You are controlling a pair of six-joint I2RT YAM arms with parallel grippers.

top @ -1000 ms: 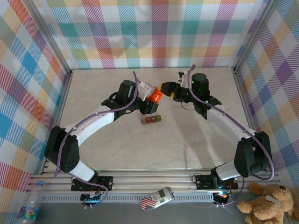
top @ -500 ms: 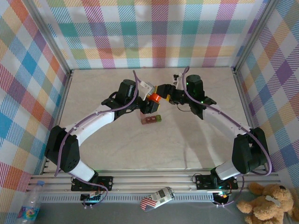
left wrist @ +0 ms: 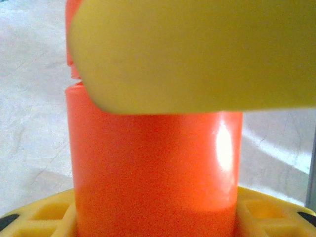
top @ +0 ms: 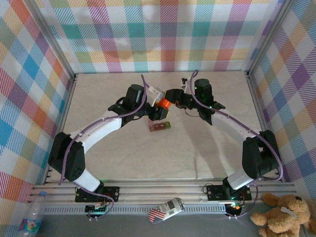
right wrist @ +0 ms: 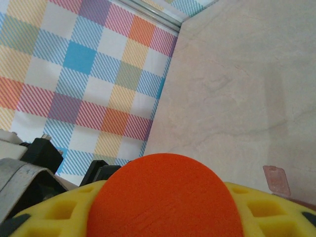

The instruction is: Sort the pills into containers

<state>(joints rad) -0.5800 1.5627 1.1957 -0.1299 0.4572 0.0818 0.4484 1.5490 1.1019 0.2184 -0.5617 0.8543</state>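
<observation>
The left gripper (top: 158, 111) is closed round the body of the orange bottle (top: 163, 103), its jaws held partly apart by the bottle's width. The right gripper (top: 171, 98) faces it from the opposite side, jaws clamped on the cap (right wrist: 165, 197), which sits between its yellow fingers (right wrist: 54, 210). The containers (top: 160, 126) lie flat on the table (top: 207, 148), just on the near side of the left gripper's tip and apparently clear of it.
</observation>
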